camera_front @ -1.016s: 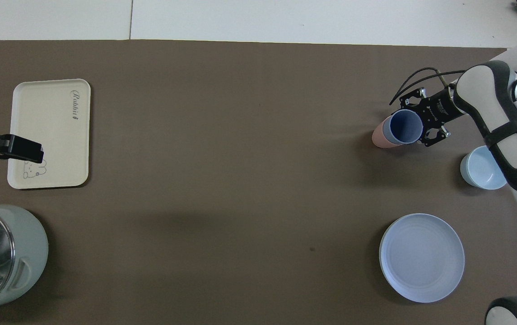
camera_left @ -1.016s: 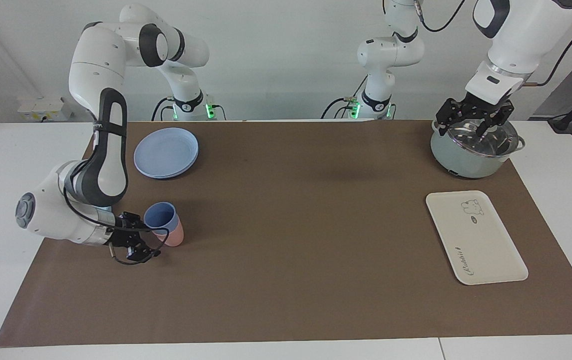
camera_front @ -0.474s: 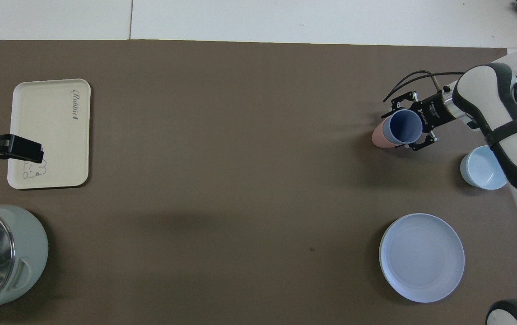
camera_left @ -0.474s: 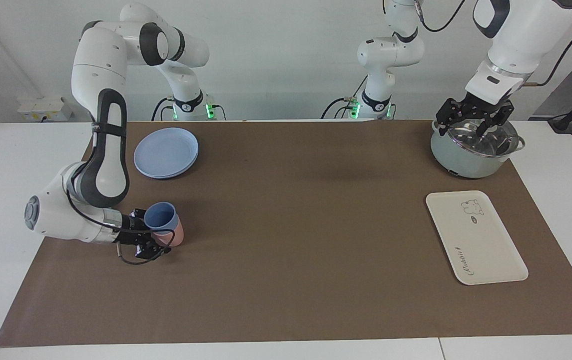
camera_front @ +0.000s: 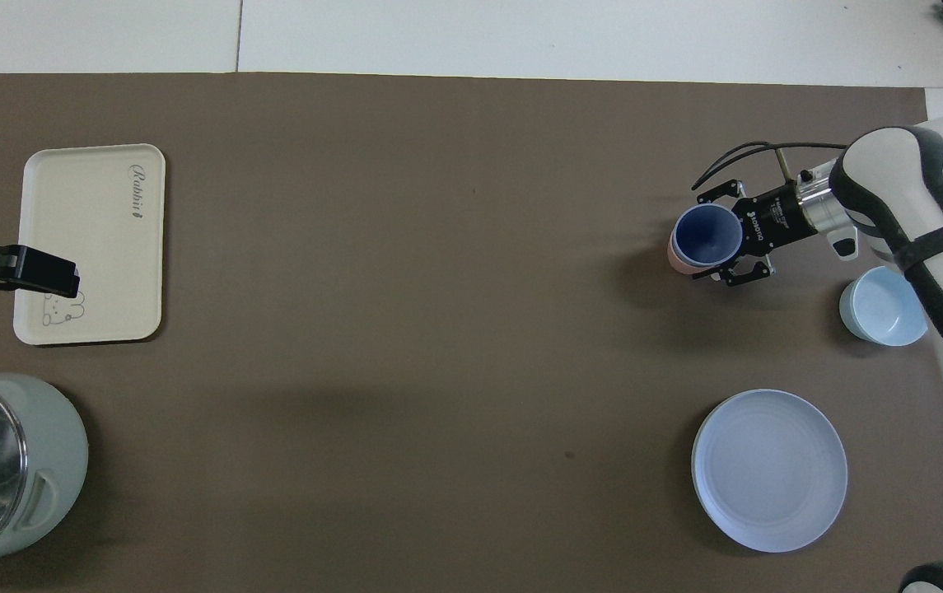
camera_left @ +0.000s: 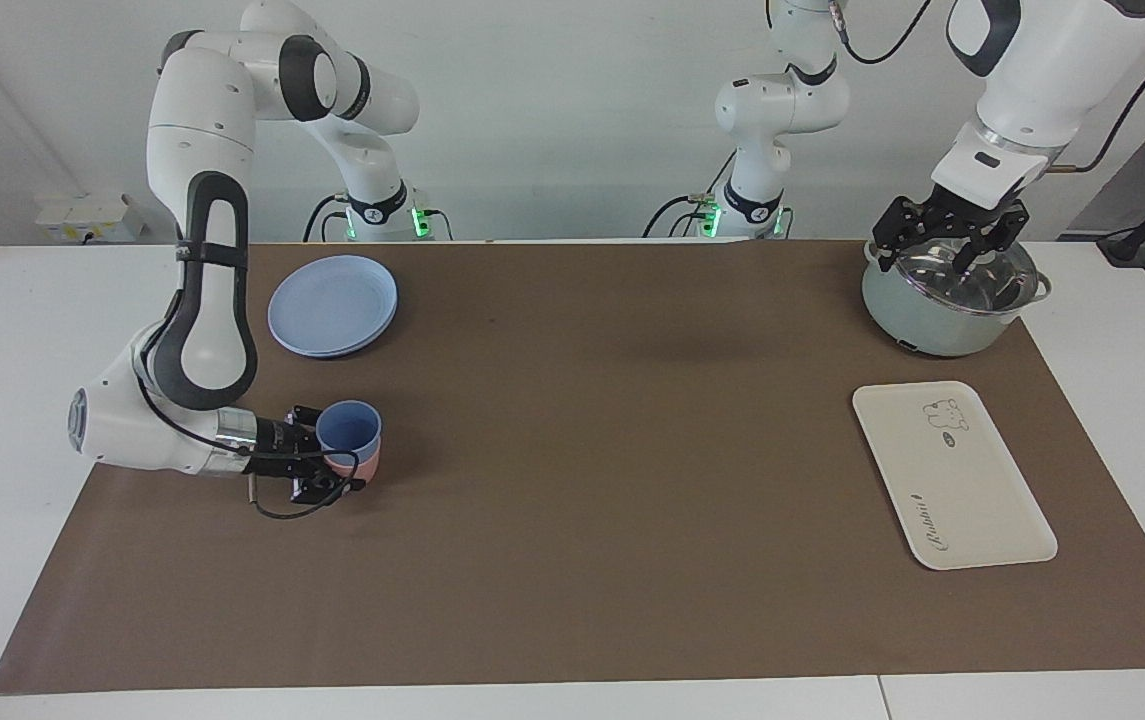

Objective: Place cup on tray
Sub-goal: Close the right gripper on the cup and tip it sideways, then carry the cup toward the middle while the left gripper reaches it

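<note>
The periwinkle-blue cup (camera_left: pixel 349 430) sits nested in a salmon-pink cup (camera_left: pixel 368 466) near the right arm's end of the mat. It also shows in the overhead view (camera_front: pixel 707 234). My right gripper (camera_left: pixel 336 464) lies low and sideways, its fingers on either side of the stack and closing on it (camera_front: pixel 721 235). I cannot tell whether the stack is off the mat. The cream tray (camera_left: pixel 952 480) lies at the left arm's end and also shows in the overhead view (camera_front: pixel 92 239). My left gripper (camera_left: pixel 954 243) waits, open, over the tray.
A grey-green pot with a glass lid (camera_left: pixel 947 300) stands nearer to the robots than the tray. A round blue plate (camera_left: pixel 332 304) lies near the right arm's base. A light-blue bowl (camera_front: pixel 883 306) stands beside the right forearm, toward the mat's edge.
My right gripper has closed in around the stacked cups and moved them toward the middle of the table. The stack now leans slightly. The left arm has not moved.
</note>
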Available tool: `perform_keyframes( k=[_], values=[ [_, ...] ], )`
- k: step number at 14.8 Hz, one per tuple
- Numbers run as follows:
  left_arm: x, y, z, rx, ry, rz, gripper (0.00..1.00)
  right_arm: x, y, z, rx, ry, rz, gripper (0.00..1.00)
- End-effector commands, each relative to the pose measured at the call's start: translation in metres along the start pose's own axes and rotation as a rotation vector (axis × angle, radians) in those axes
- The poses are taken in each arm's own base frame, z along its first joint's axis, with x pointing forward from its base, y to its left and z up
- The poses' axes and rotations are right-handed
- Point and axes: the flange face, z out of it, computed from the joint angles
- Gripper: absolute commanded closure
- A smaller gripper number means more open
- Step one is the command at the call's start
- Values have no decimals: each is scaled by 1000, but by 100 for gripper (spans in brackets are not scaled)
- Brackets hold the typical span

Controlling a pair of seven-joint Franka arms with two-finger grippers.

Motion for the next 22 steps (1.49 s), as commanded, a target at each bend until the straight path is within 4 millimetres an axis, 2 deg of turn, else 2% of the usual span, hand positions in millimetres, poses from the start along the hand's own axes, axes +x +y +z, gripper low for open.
perform_keyframes(
  k=[1,4,6,9,13,15,18,20,22],
  values=[
    [-8,0,-1,0,-2,-11,0,-28,11,2,14,-70,15,100],
    [-8,0,-2,0,0,-11,0,-75,16,13,-18,-67,-17,100],
    [-8,0,-1,0,-2,-11,0,-124,18,22,-37,-51,-76,100],
    [-8,0,-1,0,-2,-11,0,-188,20,35,-66,-34,-126,100],
    [-8,0,-1,0,-2,-11,0,-259,21,43,-60,8,-126,100],
    [-8,0,-1,0,-2,-11,0,-281,23,45,-61,13,-122,100],
    [-9,-3,0,-7,-8,-31,0,-320,22,65,-74,28,-99,100],
    [-7,12,-1,-8,0,-54,0,-348,21,78,-65,90,-41,100],
    [-3,41,-6,-61,15,-130,0,-362,17,85,-13,119,13,100]
  ],
)
